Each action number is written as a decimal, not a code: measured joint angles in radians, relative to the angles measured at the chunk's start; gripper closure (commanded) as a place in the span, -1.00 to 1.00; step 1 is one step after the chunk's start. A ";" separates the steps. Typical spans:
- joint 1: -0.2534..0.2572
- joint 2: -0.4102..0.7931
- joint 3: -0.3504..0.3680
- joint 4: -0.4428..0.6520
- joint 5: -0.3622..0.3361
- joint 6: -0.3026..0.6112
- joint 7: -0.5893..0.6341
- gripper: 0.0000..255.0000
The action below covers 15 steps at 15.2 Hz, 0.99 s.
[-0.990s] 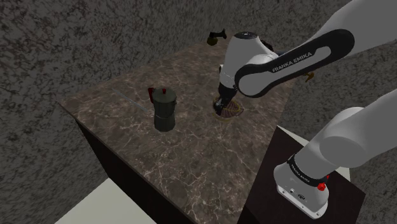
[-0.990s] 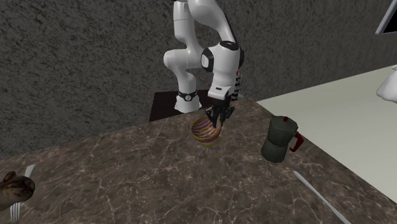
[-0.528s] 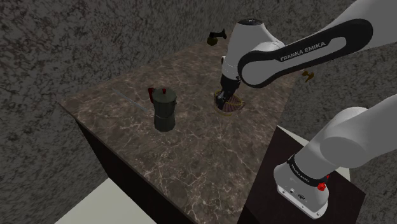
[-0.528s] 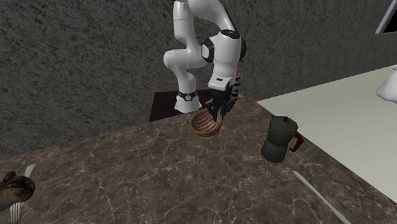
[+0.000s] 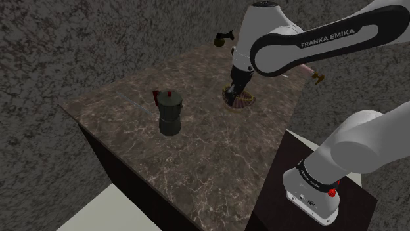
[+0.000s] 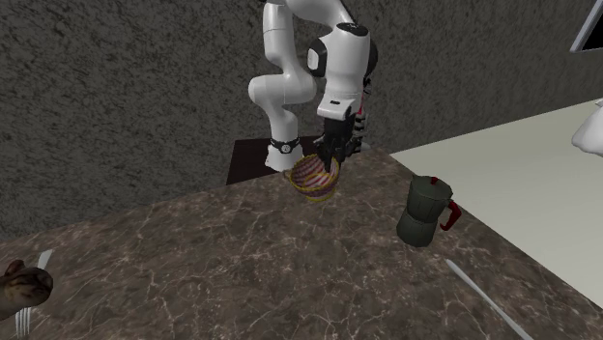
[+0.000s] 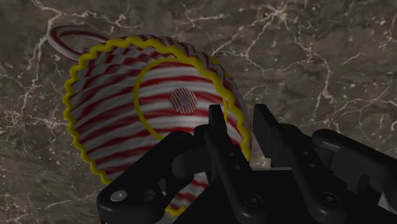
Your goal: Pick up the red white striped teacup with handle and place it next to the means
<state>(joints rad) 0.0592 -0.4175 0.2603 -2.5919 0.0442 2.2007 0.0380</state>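
The red-and-white striped teacup (image 7: 159, 108) has a yellow scalloped rim and a striped loop handle. My gripper (image 7: 245, 127) is shut on its rim wall, one finger inside the bowl and one outside. In the second exterior view the teacup (image 6: 312, 180) hangs tilted just above the dark marble table (image 6: 222, 261), under the gripper (image 6: 329, 162). In the shoulder view the cup (image 5: 240, 99) and gripper (image 5: 235, 90) are at the table's far side. A dark green moka pot (image 5: 169, 113) with a red handle stands upright to the shoulder view's left of the cup, apart from it.
The moka pot (image 6: 425, 210) is near the table's edge beside a white counter (image 6: 522, 164). A thin metal utensil (image 6: 483, 295) lies near the pot. A brown object (image 6: 19, 285) with a fork sits at a table corner. The stand (image 5: 309, 190) is at the lower right.
The gripper has risen with the teacup held in it. The cup has come up off the marble and tilted further. The moka pot has not moved.
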 measured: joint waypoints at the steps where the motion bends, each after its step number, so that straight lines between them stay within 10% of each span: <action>1: 0.001 -0.009 -0.002 0.005 0.001 -0.015 -0.003 1.00; 7: 0.003 -0.044 -0.011 0.059 0.004 -0.102 -0.010 1.00; 15: -0.021 0.239 0.044 0.335 -0.063 -0.104 0.074 1.00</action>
<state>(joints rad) 0.0380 -0.1787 0.3040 -2.2567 -0.0190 2.0966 0.1117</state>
